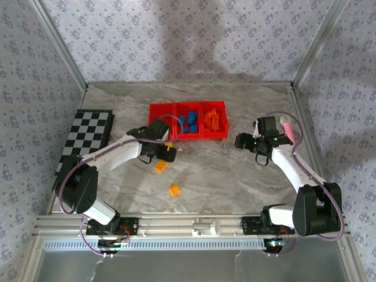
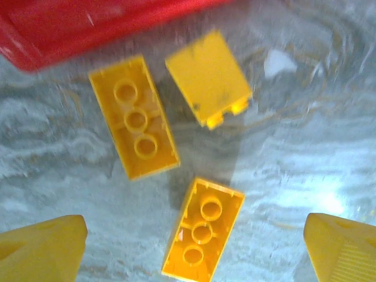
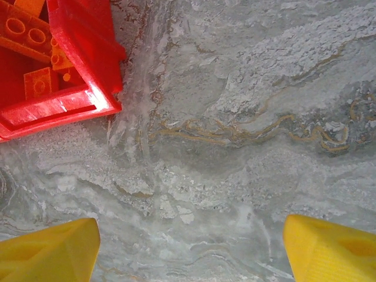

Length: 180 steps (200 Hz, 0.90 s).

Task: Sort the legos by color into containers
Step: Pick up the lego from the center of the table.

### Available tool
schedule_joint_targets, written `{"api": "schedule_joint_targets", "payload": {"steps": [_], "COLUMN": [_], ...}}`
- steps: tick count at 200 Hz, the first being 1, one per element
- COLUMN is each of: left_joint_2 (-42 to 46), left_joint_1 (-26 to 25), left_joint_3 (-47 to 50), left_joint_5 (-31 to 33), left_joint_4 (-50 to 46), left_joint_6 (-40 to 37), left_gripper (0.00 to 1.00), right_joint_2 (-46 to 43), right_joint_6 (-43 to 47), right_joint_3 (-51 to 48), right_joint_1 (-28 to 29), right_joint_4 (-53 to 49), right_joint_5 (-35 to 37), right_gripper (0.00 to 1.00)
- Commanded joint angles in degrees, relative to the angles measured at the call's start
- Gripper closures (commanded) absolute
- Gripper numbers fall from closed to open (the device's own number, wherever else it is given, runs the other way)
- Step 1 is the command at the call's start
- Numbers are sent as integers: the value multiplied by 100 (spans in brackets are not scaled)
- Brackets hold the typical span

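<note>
Just in front of the bins, three yellow bricks lie close together on the counter without touching. Two are oblong and hollow side up, and the third is a smooth-faced brick beside the red wall. The left claw hangs over them with its fingers spread wide and nothing between them.

From above, two loose bricks lie nearer the arms, apart from each other. The three joined bins sit at the far middle of the counter. Blue bricks fill the middle one and orange bricks the right one; I cannot tell what the left one holds.

The right claw is also spread apart, empty, over bare counter just off the near right corner of the bins, where orange bricks show inside the wall. A pink cylinder stands near the right arm. A checkered board lies at the far left, well apart from the bins.
</note>
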<state>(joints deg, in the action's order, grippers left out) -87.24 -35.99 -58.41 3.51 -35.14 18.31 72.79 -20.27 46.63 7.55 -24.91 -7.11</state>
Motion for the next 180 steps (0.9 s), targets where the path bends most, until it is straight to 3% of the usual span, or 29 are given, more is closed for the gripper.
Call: {"api": "schedule_joint_targets", "payload": {"steps": [1, 124, 180], "left_joint_2": [251, -865, -1244], "left_joint_1": [-20, -128, -128], "left_joint_3": [258, 141, -90], "left_joint_5": [-331, -501, -439], "left_joint_4": [193, 387, 224], "left_joint_6": [133, 121, 102], "left_gripper": [8, 21, 38], "right_joint_2": [93, 200, 257], "right_joint_6": [-154, -170, -154], "right_joint_3": [-41, 107, 117], "right_joint_1": [73, 256, 257], "right_joint_4": [91, -15, 1], "right_joint_5": [-124, 15, 7], "right_gripper": [16, 17, 16]}}
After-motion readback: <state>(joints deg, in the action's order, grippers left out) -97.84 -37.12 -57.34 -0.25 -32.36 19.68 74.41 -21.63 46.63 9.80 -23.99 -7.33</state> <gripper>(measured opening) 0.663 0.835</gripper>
